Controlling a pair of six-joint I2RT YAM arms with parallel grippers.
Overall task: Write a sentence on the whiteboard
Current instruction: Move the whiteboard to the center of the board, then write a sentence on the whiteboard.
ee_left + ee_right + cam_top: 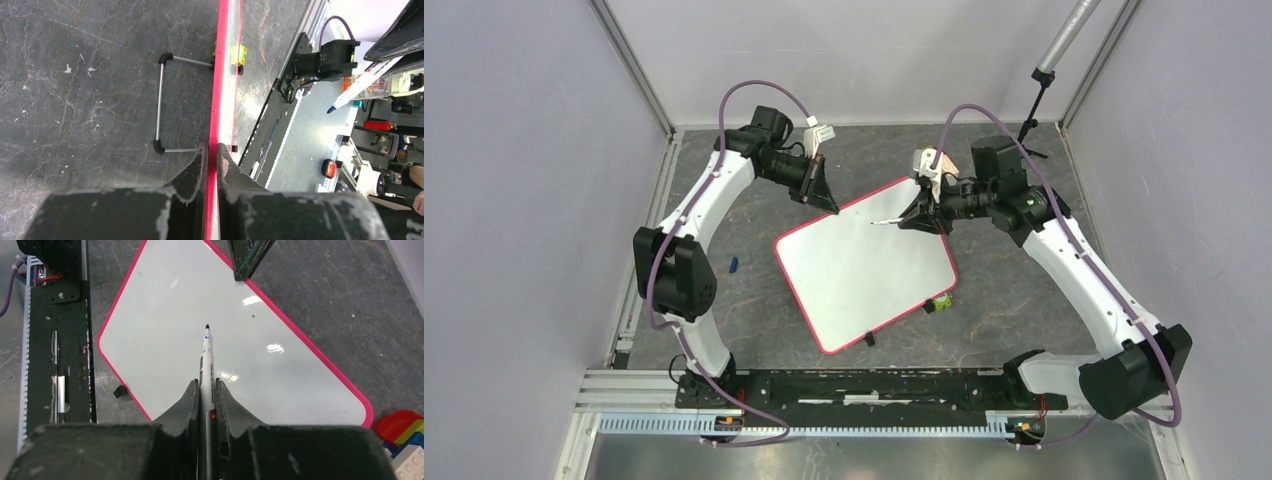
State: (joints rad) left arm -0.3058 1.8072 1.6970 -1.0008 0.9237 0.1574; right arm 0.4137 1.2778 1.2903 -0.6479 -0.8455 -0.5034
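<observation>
The whiteboard [864, 270] stands askew on the table, white with a pink rim. No sentence shows on it; its face [165, 325] is blank. My left gripper [829, 205] is shut on the board's far left rim. In the left wrist view its jaws [212, 150] pinch the pink edge [220, 75], seen edge-on. My right gripper [921, 215] is shut on a white marker [206, 355], jaws [206, 385] tight on the barrel. The uncapped blue tip points over the board's far part and hangs above it, apart from the surface [360, 85].
A small blue cap [734, 265] lies on the table left of the board. A green-yellow piece [941, 303] sits at the board's right near edge. Coloured bricks [400, 435] lie behind the right gripper. A wire stand [160, 105] shows beside the board.
</observation>
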